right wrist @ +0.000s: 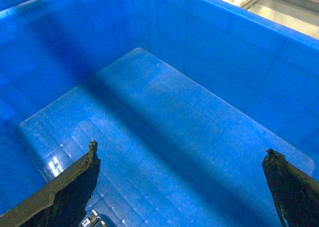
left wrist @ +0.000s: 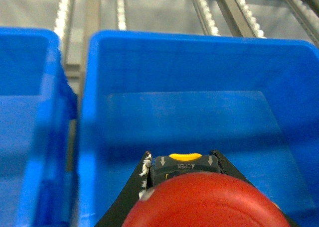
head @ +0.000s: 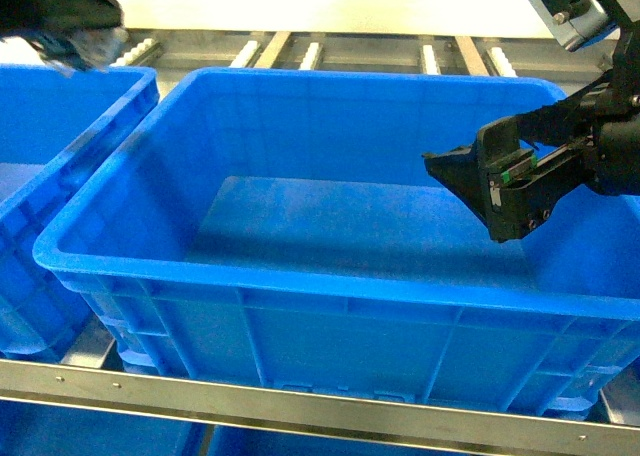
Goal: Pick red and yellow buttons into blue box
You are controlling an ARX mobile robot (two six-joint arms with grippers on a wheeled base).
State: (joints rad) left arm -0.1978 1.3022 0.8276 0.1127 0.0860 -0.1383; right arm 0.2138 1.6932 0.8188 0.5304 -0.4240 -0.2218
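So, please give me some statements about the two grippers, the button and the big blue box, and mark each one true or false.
1. The left gripper holds a red button. True.
2. The right gripper is shut on a yellow button. False: its fingers stand wide apart with nothing between them.
3. The right gripper hangs over the inside of the blue box. True.
4. A green button lies on the floor of the blue box. False: no button shows on the visible floor.
5. A second blue box stands to the left. True.
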